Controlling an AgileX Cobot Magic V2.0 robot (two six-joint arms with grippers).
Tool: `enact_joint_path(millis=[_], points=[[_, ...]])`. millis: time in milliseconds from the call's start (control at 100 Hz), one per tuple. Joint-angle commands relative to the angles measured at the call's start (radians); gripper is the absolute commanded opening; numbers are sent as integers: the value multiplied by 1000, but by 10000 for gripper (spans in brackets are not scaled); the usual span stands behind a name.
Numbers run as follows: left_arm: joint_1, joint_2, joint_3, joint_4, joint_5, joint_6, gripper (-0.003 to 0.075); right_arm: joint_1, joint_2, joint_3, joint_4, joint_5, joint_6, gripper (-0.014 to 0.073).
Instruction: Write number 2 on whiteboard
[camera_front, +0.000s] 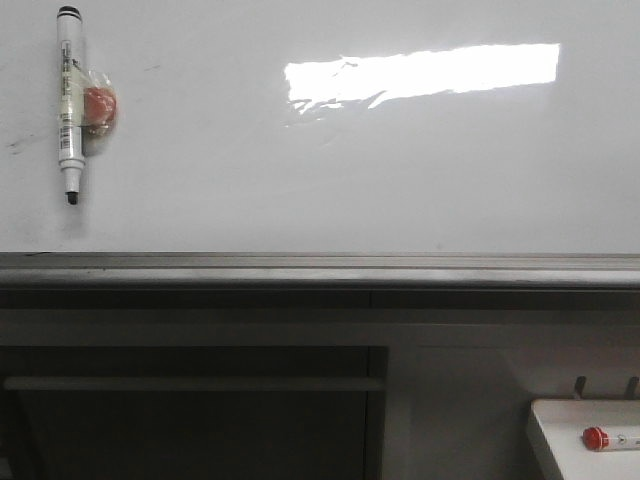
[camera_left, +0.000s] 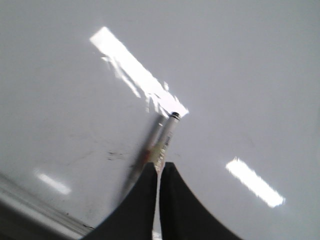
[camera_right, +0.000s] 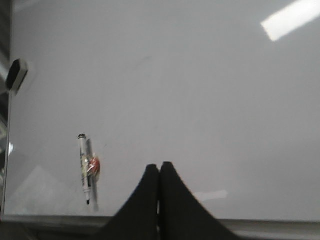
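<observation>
The whiteboard (camera_front: 350, 170) fills the front view, glossy, with a bright glare patch and faint smudges at its left. No number 2 shows on it. A black-tipped marker (camera_front: 69, 100) hangs upright on the board at the upper left, tip down, beside a red magnet (camera_front: 99, 106). Neither gripper shows in the front view. My left gripper (camera_left: 159, 167) is shut and empty, and the marker (camera_left: 166, 135) lies on the board just beyond its tips. My right gripper (camera_right: 159, 167) is shut and empty, facing the board (camera_right: 200, 100), with the marker (camera_right: 84, 167) off to one side.
A grey metal rail (camera_front: 320, 268) runs along the board's bottom edge. A small white tray (camera_front: 560, 430) at the lower right holds a red-capped marker (camera_front: 600, 438). A dark eraser-like block (camera_right: 16, 75) sits at the board's far edge in the right wrist view.
</observation>
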Motion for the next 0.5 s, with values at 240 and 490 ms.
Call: enact_joint_path(millis=[240, 490], points=[[-49, 390, -486, 777, 256, 37, 132, -6, 348, -299, -233, 186, -129, 33], [-214, 583, -534, 801, 252, 37, 562, 0, 571, -389, -190, 270, -129, 481]])
